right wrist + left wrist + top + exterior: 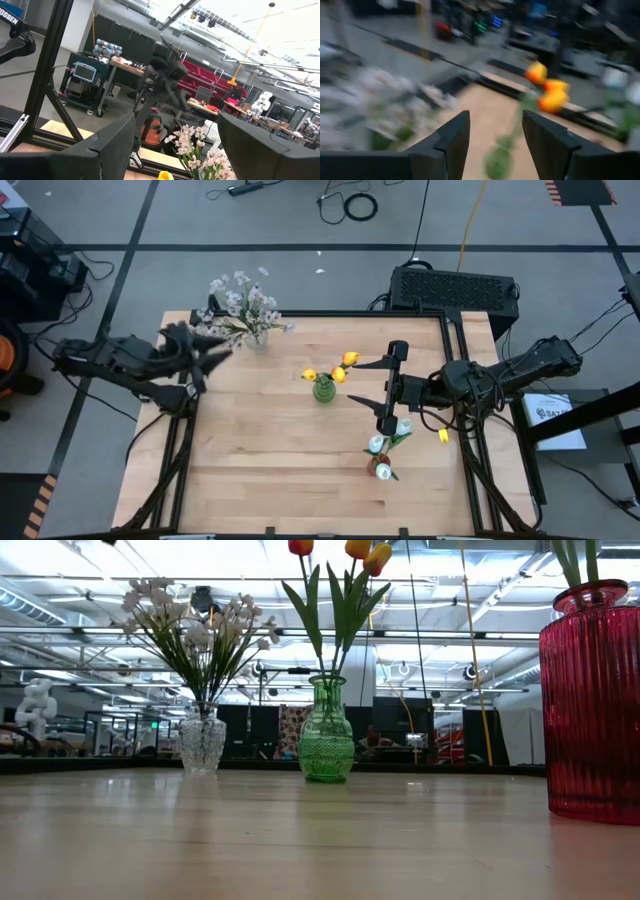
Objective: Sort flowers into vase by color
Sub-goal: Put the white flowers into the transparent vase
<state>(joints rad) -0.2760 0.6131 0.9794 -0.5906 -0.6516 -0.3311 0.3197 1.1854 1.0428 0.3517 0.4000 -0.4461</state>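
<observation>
Three vases stand on the wooden table (260, 460). A clear vase (202, 740) at the far left holds bushy pale whitish-pink sprays (243, 302). A green vase (323, 389) in the middle holds orange-yellow tulips (342, 367). A red vase (592, 700) near the right holds white tulips (392, 434). My left gripper (215, 363) hovers open just left of the clear vase, nothing between its fingers (452, 142). My right gripper (366, 384) hangs wide open to the right of the green vase, also holding nothing.
A black case (455, 288) sits beyond the table's far right corner. Black frame rails (455, 350) run along the table's edges. Bare wood lies across the near half of the table. Cables lie on the floor behind.
</observation>
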